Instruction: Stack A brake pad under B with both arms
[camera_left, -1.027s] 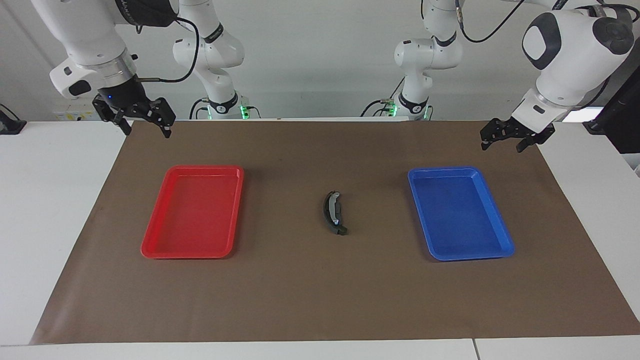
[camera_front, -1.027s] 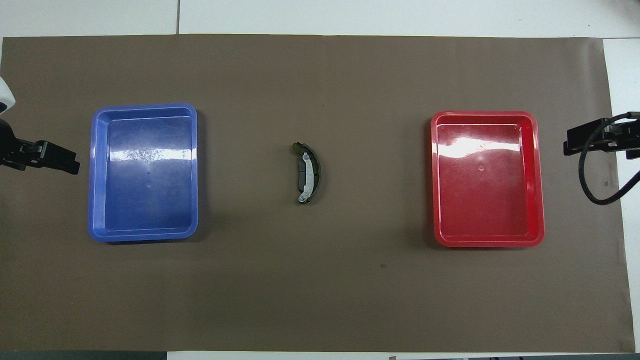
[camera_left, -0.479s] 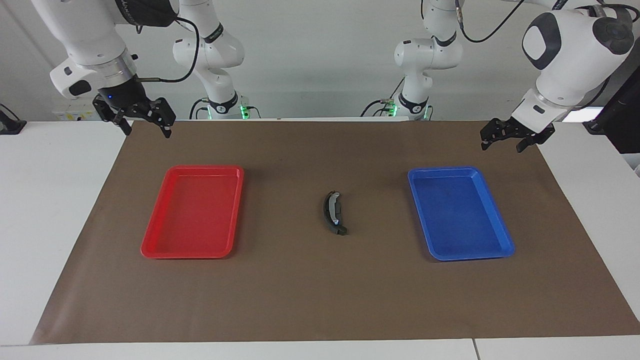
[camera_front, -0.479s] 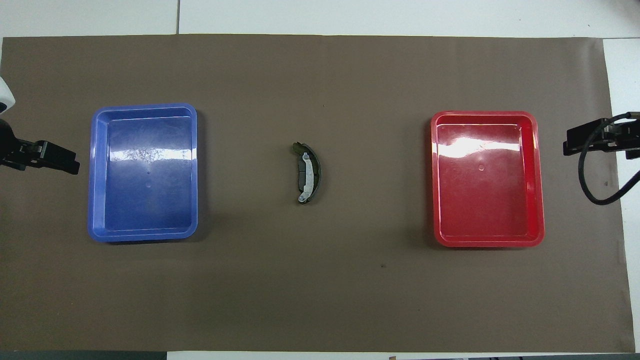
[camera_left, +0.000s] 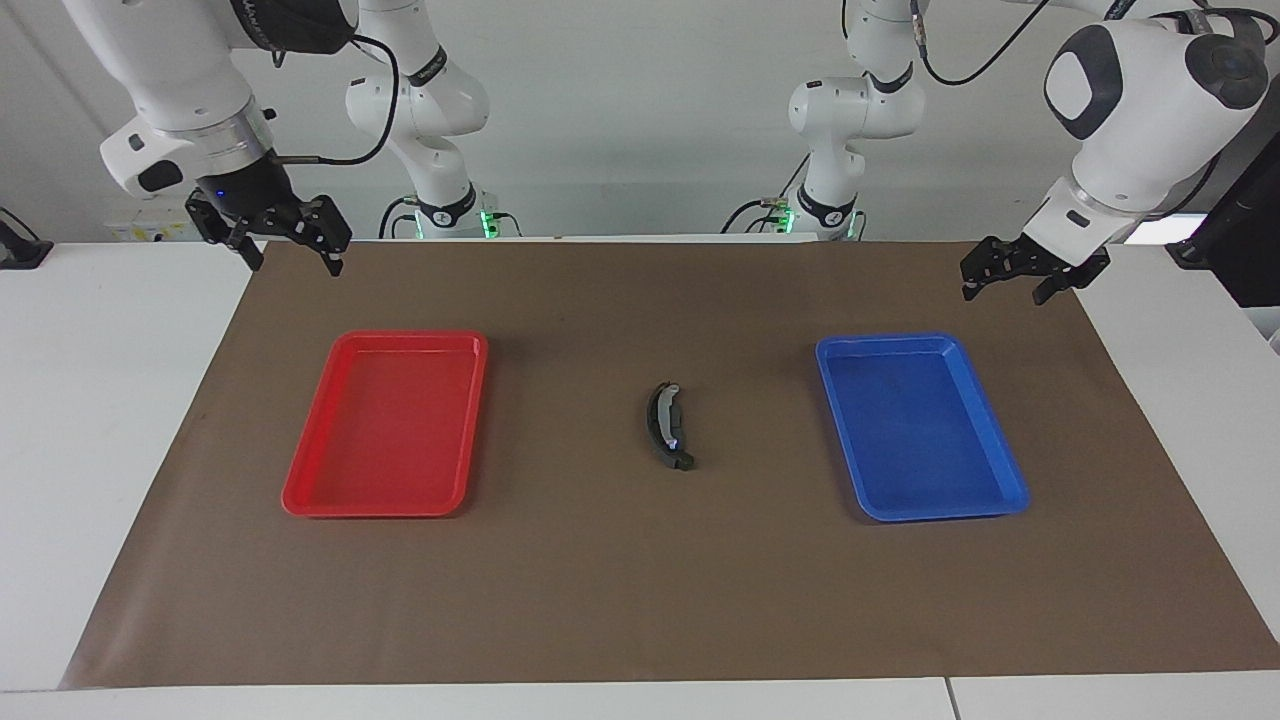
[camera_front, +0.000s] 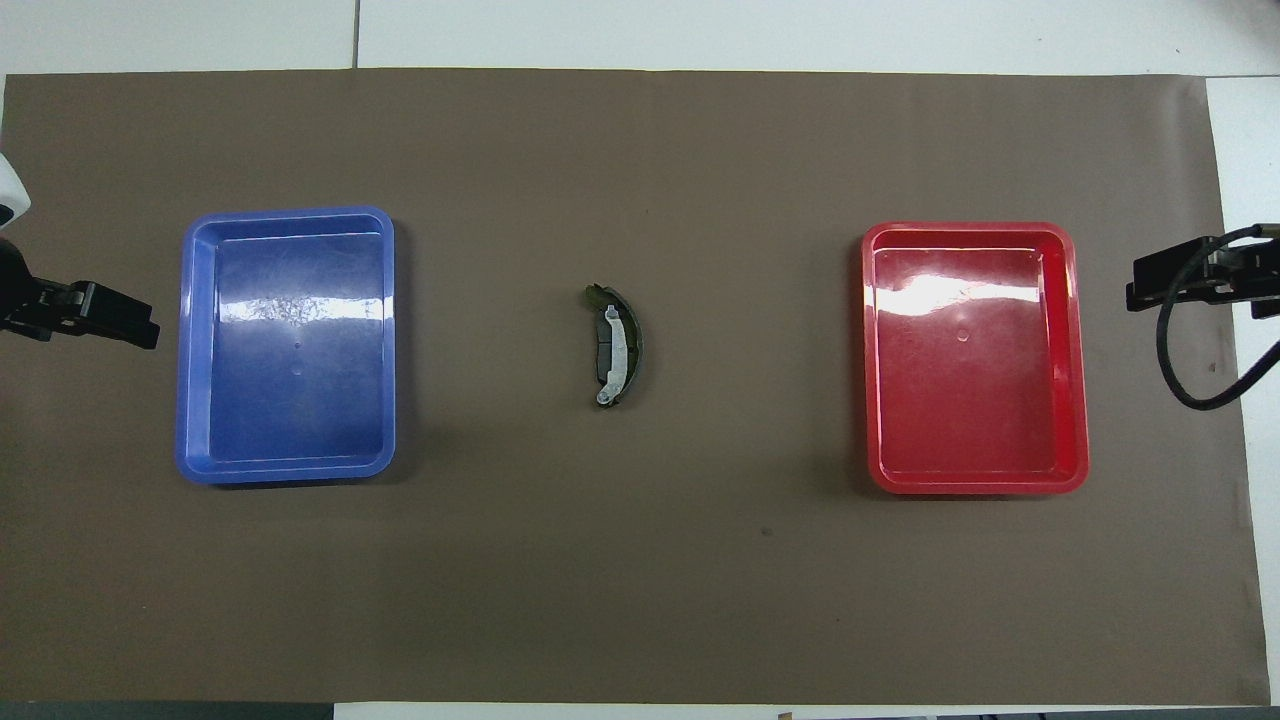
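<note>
The short dark-grey A brake pad (camera_front: 602, 352) and the longer black crescent B (camera_front: 628, 345) with silver metal lie together as one small stack on the brown mat, midway between the two trays. B (camera_left: 653, 420) overlaps the pad, and I cannot tell the two apart in the facing view. My left gripper (camera_left: 1003, 291) hangs open and empty above the mat's edge by the blue tray, and also shows in the overhead view (camera_front: 140, 325). My right gripper (camera_left: 294, 264) hangs open and empty above the mat's edge by the red tray, and also shows in the overhead view (camera_front: 1140, 285). Both are well apart from the stack.
A blue tray (camera_left: 1010, 490) lies toward the left arm's end and a red tray (camera_left: 300, 495) toward the right arm's end; neither holds anything. The brown mat (camera_left: 640, 600) covers most of the white table. A black cable (camera_front: 1175, 370) loops by the right gripper.
</note>
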